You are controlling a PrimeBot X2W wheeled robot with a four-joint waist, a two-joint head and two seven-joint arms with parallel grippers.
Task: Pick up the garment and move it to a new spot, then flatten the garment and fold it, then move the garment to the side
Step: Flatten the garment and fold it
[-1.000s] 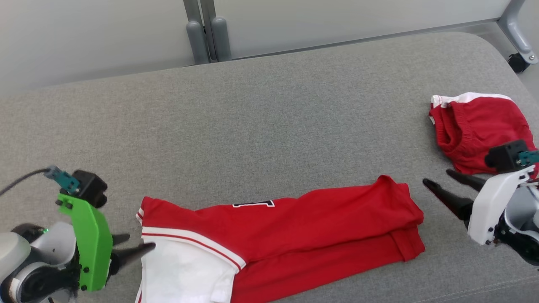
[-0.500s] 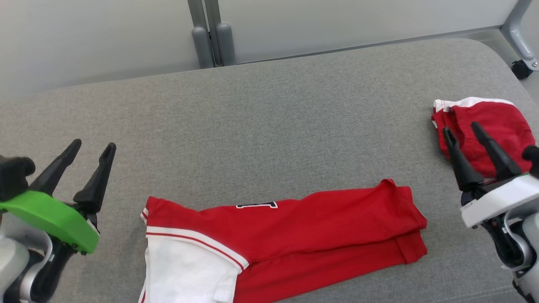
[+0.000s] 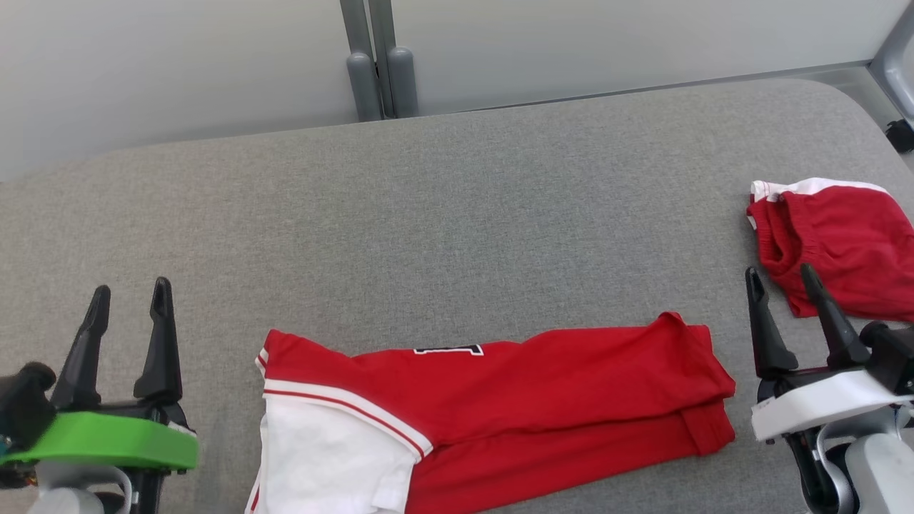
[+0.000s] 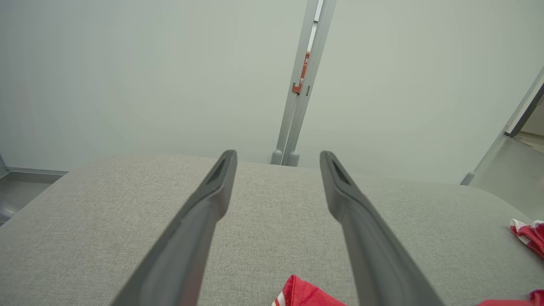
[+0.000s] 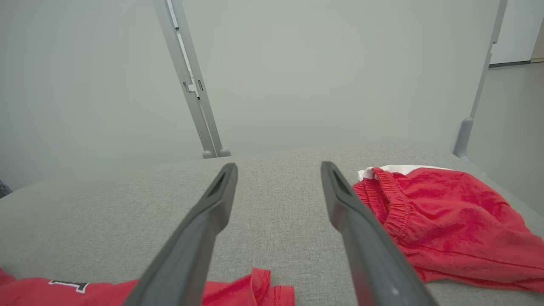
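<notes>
The garment (image 3: 514, 407), a red shirt with a white sleeve and striped trim, lies folded into a long band at the front of the grey padded table (image 3: 457, 214). My left gripper (image 3: 132, 285) stands open to the left of the garment's white end, apart from it, fingers pointing away over bare fabric. My right gripper (image 3: 779, 271) stands open just right of the garment's red end, holding nothing. In the left wrist view the left gripper (image 4: 277, 154) frames bare table, with a corner of the garment (image 4: 304, 295) below. The right wrist view has the right gripper (image 5: 279, 165) above the garment's edge (image 5: 238, 293).
Crumpled red shorts (image 3: 850, 243) with a white band lie at the table's right edge, close beside my right gripper's fingers (image 5: 365, 238). Two grey posts (image 3: 378, 71) stand behind the table against a pale wall. A caster wheel (image 3: 901, 134) sits at the far right.
Both grippers have swung from pointing inward at the garment's ends to pointing away up the table, staying open. The camera has shifted slightly. The garment lies as before.
</notes>
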